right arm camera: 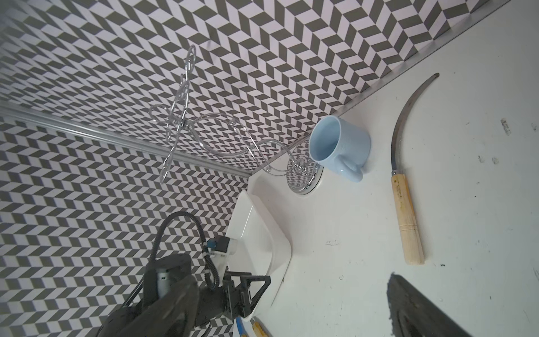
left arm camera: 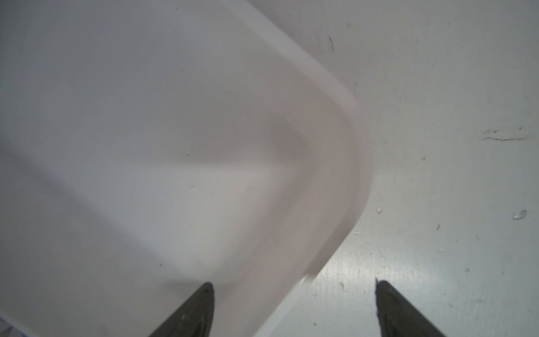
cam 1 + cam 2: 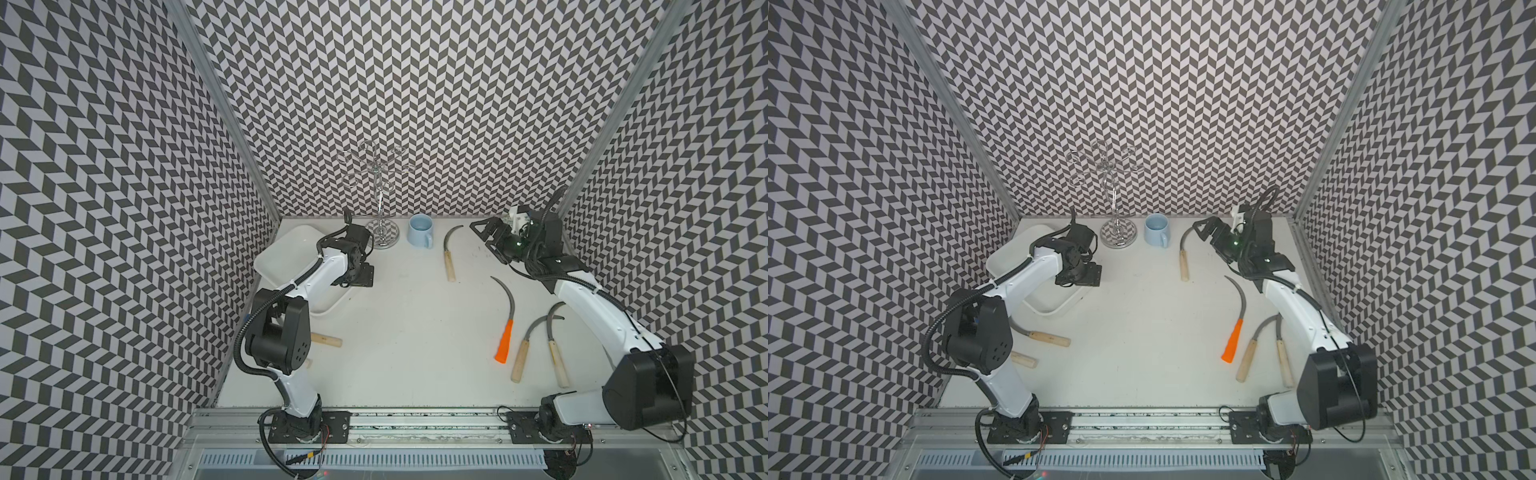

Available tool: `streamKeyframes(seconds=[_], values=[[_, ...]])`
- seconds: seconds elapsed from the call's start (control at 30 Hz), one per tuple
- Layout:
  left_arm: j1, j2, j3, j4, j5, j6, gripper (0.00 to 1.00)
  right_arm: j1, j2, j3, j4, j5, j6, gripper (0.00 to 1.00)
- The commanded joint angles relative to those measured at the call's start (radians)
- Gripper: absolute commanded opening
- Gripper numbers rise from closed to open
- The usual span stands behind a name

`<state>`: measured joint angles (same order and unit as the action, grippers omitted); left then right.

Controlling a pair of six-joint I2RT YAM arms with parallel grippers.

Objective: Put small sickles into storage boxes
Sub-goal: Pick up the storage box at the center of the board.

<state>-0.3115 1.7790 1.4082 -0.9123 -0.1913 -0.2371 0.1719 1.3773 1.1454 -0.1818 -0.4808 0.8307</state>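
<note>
A scuffed white tabletop [image 3: 395, 332] sits inside grey-and-white chevron-patterned walls [image 3: 415, 104]. The shallow white rectangular plastic tray [image 3: 291, 249] lies in a back corner. All six sickles lie outside it. Two pale wooden-handled sickles [image 3: 1046, 338] are just in front of the tray, half under the left arm. A lone wooden-handled sickle [image 3: 449, 257], the orange-handled sickle [image 3: 505, 332] and a wooden-handled pair [image 3: 523, 353] lie well apart from it. The left gripper [image 2: 293, 287] points down astride the tray's rim, fingers apart. The right gripper [image 3: 484, 239] hangs well away from the tray, fingers spread wide.

The left arm [image 3: 1021, 276] largely hides the blades of two sickles [image 3: 1049, 338] [image 3: 1024, 360].
</note>
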Motion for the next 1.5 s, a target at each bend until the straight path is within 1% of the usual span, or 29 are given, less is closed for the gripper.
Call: streamKeyframes(seconds=[0.0, 0.03, 0.07, 0.1, 0.2, 0.3, 0.33, 0.4, 0.47, 0.53, 0.6, 0.63, 0.8, 0.83, 0.87, 1.1, 1.13, 1.2, 1.43, 1.47], values=[[-0.001, 0.006, -0.015, -0.015, -0.034, 0.045, 0.79, 0.0, -0.064, -0.079, 0.004, -0.038, -0.006, 1.0], [0.0, 0.012, -0.017, -0.014, -0.033, 0.045, 0.77, -0.001, -0.076, -0.102, 0.014, -0.042, 0.0, 1.0], [0.0, 0.021, -0.015, -0.013, -0.026, 0.048, 0.71, -0.002, -0.092, -0.134, 0.029, -0.049, 0.01, 1.0], [-0.001, 0.03, -0.013, -0.013, -0.023, 0.048, 0.66, -0.002, -0.104, -0.154, 0.038, -0.053, 0.016, 1.0], [0.0, 0.058, -0.006, -0.01, -0.028, 0.049, 0.65, -0.001, -0.122, -0.186, 0.044, -0.06, 0.019, 1.0], [0.0, 0.08, -0.002, -0.002, -0.021, 0.051, 0.63, -0.001, -0.13, -0.185, 0.034, -0.062, 0.006, 1.0], [-0.001, 0.089, -0.002, 0.0, -0.019, 0.052, 0.6, 0.0, -0.132, -0.184, 0.031, -0.06, 0.004, 1.0], [-0.001, 0.103, -0.004, 0.008, -0.023, 0.053, 0.59, -0.001, -0.135, -0.184, 0.028, -0.06, 0.004, 1.0], [-0.001, 0.116, -0.005, 0.015, -0.029, 0.057, 0.52, 0.0, -0.137, -0.189, 0.031, -0.064, 0.007, 1.0], [-0.001, 0.127, -0.002, 0.02, -0.031, 0.058, 0.5, 0.0, -0.136, -0.196, 0.036, -0.068, 0.013, 1.0], [-0.005, 0.14, 0.003, 0.023, -0.043, 0.059, 0.44, -0.001, -0.136, -0.202, 0.04, -0.073, 0.016, 1.0], [-0.006, 0.145, 0.007, 0.025, -0.045, 0.058, 0.42, -0.001, -0.135, -0.204, 0.041, -0.074, 0.016, 1.0], [-0.017, 0.149, 0.008, 0.041, -0.051, 0.061, 0.4, -0.001, -0.136, -0.216, 0.045, -0.076, 0.018, 1.0], [-0.021, 0.146, 0.008, 0.045, -0.051, 0.063, 0.39, -0.001, -0.136, -0.219, 0.047, -0.077, 0.019, 1.0], [-0.025, 0.144, 0.008, 0.049, -0.051, 0.064, 0.35, -0.001, -0.137, -0.222, 0.047, -0.077, 0.019, 1.0], [-0.059, 0.137, 0.025, 0.061, -0.049, 0.07, 0.34, -0.001, -0.138, -0.232, 0.055, -0.079, 0.025, 1.0], [-0.063, 0.14, 0.029, 0.062, -0.047, 0.072, 0.33, -0.002, -0.138, -0.235, 0.056, -0.078, 0.025, 1.0], [-0.073, 0.141, 0.034, 0.067, -0.046, 0.074, 0.24, -0.001, -0.136, -0.237, 0.059, -0.078, 0.027, 1.0], [-0.096, 0.171, 0.07, 0.066, -0.052, 0.078, 0.18, -0.001, -0.141, -0.243, 0.059, -0.081, 0.028, 1.0], [-0.098, 0.174, 0.074, 0.067, -0.054, 0.08, 0.14, -0.002, -0.141, -0.245, 0.059, -0.081, 0.028, 1.0]])
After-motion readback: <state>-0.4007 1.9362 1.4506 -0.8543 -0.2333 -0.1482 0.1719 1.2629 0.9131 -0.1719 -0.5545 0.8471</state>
